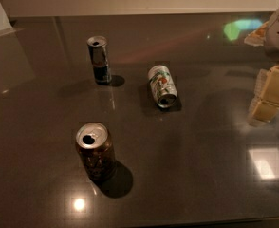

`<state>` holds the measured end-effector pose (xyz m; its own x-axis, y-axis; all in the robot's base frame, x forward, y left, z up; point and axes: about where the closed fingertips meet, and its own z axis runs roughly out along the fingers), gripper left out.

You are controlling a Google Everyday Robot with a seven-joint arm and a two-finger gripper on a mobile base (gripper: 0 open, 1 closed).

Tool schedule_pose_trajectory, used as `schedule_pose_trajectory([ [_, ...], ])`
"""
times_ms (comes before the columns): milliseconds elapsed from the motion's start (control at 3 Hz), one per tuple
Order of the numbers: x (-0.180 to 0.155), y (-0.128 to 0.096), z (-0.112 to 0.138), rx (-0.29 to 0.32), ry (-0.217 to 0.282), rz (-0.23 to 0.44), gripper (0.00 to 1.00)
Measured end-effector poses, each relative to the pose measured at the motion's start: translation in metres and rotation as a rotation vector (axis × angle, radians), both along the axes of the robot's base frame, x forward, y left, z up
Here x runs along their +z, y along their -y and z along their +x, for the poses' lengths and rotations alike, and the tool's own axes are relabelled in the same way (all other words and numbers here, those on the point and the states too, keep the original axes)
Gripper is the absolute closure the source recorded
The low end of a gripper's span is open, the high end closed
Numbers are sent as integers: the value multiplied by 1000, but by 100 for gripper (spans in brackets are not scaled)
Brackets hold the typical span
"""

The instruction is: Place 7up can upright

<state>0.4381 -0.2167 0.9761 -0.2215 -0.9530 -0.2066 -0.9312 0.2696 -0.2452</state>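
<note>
The brown can (95, 151) is seen upright nearest on the desk (201, 184), the slim dark can (99, 60) upright farther back. The 7up can (162, 86) is laid on its side mid-desk, so righting is judged not yet done. The pincer (271, 95) is held at the right edge, touching nothing; it is open.

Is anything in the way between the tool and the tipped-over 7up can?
Nothing visible: only tabletop lies between the tool, at the right edge, and the 7up can. The slim can and brown can stand farther left.
</note>
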Motion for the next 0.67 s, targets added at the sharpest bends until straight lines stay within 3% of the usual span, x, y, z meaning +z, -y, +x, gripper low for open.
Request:
schedule_pose_trajectory([
  [667,1,-2,1,12,-5,2,0],
])
